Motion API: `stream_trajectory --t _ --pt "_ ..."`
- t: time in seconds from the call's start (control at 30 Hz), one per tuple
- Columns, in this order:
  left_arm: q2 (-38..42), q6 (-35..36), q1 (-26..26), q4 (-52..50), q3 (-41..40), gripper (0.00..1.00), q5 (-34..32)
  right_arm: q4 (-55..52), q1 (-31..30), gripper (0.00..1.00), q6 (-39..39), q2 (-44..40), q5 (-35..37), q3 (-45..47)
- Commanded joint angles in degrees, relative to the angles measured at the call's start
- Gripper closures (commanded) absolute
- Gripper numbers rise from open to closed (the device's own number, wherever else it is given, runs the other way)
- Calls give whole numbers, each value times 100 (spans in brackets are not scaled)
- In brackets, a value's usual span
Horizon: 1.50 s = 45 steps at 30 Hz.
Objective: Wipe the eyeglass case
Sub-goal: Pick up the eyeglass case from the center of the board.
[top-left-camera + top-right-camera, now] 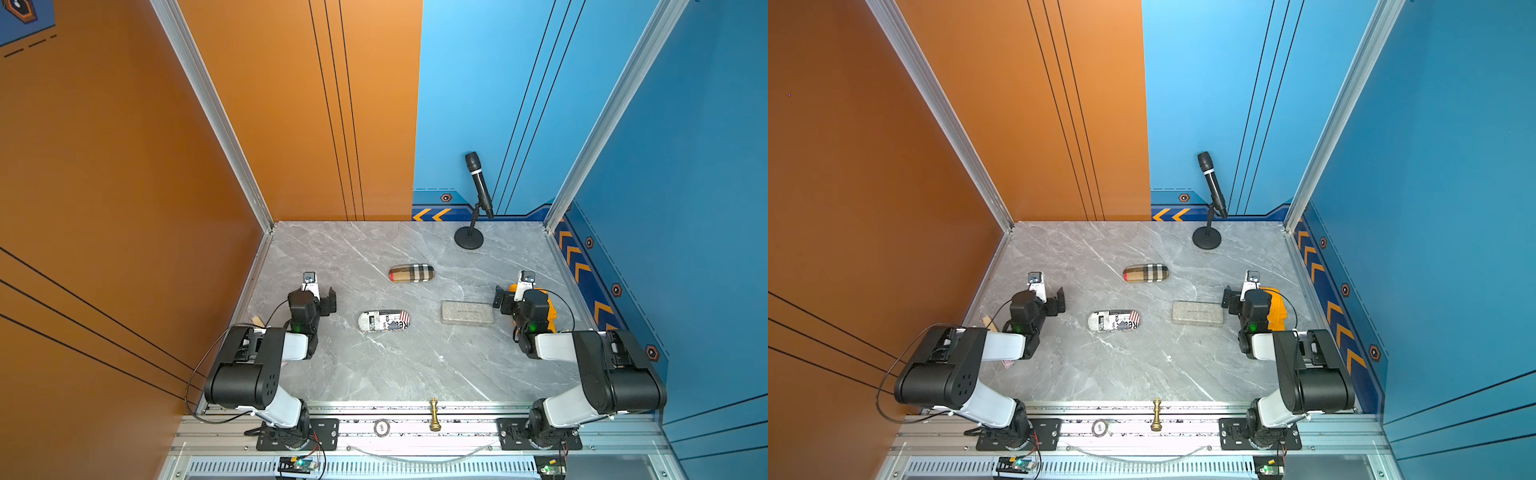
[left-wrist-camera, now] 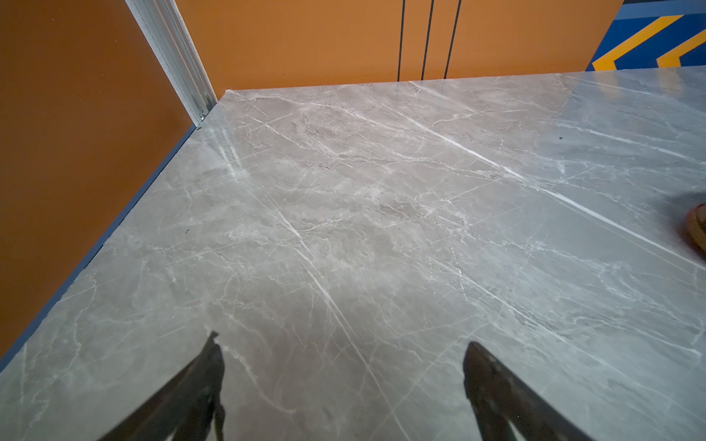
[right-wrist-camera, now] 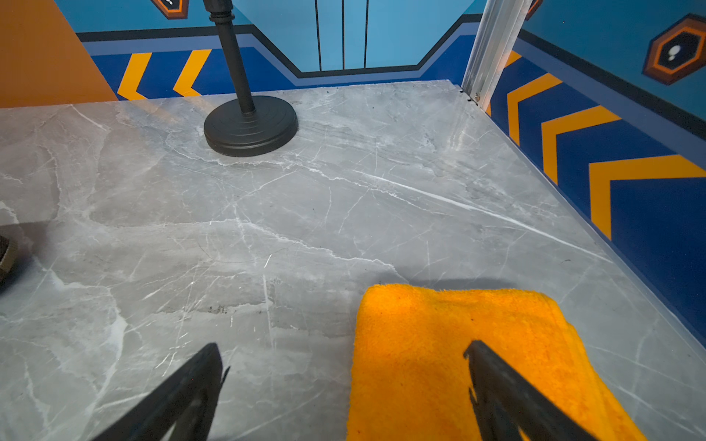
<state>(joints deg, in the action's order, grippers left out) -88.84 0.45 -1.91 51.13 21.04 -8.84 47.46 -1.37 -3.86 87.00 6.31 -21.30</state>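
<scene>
so, wrong case: i see three on the grey marble table (image 1: 415, 365): a tan plaid oval eyeglass case (image 1: 411, 273), a newsprint-patterned oval case (image 1: 383, 321) and a grey glittery rectangular case (image 1: 467, 312). the task names none, so i could wipe the wrong one.
cloth slip: the folded orange terry cloth (image 3: 458, 324) lies under only one right finger; closing here may catch one edge and let it unfold.
right gripper (image 3: 344, 357): low over the cloth, fingers spread wide, empty.
left gripper (image 2: 342, 357): low over bare table near the newsprint-patterned oval case, fingers spread, empty.

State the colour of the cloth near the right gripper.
Bright orange-yellow cloth, clearest in the right wrist view.
</scene>
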Motion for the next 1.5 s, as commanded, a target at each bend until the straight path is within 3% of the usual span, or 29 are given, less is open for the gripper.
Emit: stream_trajectory --t 0.0,0.17,0.27,0.43,0.5,0.63,0.73,0.87,0.97,1.0,1.07,1.3,1.47 --pt "275 -168 100 -204 115 2 -153 -511 113 0 -160 -281 236 -289" --pt "1033 -177 -37 -1384 458 2 -736 -2642 379 5 -520 -1077 252 -1162" --pt "1512 -507 -222 -3087 1226 2 -986 -4043 658 7 -943 -1354 95 -1792" --pt "1560 -1009 -713 -5673 2735 2 -1012 -5014 749 10 -1227 -1851 13 -2114" --pt "1388 -939 -1057 -6292 3255 0 -845 -5556 704 11 -1245 -1956 76 -2355" --pt "809 -488 -1987 -7115 4433 13 -114 -6657 655 11 -1157 -2166 147 -2880" --pt "182 48 -2862 -7754 5392 10 115 -7025 664 11 -1119 -2175 140 -3243" --pt "-554 1023 -3684 -8035 6123 11 664 -7435 727 11 -1096 -1893 -40 -3928" --pt "-1072 1347 -3953 -8022 6463 13 1485 -7756 739 10 -998 -1572 -270 -4257" --pt "-1296 1439 -4008 -8005 6633 19 1868 -7795 743 10 -994 -1473 -316 -4285" --pt "-1756 1647 -4121 -8005 6983 21 2302 -7794 747 10 -993 -1308 -365 -4309" --pt "-2807 2545 -4468 -8112 7961 18 2833 -8130 778 8 -827 -925 -344 -4690" --pt "-3412 3037 -4648 -8649 8525 16 2870 -8111 922 7 -759 -948 -438 -4386"
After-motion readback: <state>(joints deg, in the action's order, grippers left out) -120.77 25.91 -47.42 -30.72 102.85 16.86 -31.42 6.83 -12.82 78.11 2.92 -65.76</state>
